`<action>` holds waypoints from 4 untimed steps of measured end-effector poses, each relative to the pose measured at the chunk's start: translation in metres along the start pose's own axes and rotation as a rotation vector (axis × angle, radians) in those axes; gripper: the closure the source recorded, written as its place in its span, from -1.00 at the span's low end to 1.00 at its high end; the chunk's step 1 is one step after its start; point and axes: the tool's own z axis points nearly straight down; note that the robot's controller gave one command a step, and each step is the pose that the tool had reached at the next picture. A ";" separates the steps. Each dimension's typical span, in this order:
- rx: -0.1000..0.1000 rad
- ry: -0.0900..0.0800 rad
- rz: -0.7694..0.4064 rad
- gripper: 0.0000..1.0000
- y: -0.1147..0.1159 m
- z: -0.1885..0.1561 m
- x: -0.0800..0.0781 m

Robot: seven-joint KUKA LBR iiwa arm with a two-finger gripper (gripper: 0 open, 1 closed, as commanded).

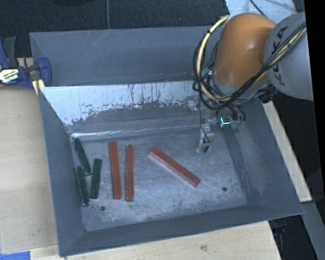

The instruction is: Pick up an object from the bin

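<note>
My gripper (204,143) hangs over the right part of the bin floor, its thin fingertips pointing down close together with nothing seen between them. A reddish-brown flat stick (174,166) lies diagonally just left of and below the fingertips, apart from them. Further left two orange-red sticks (115,169) (129,173) lie upright side by side.
Three dark green sticks (81,157) (95,178) (82,186) lie near the bin's left wall. The arm with its orange cover and cables comes in over the upper right rim. The bin floor right of and below the diagonal stick is bare.
</note>
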 end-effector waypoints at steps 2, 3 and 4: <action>0.000 -0.013 -0.033 1.00 0.049 0.079 0.013; 0.000 -0.011 -0.033 -1.00 0.049 0.081 0.014; 0.000 -0.002 -0.010 -1.00 0.062 0.083 0.118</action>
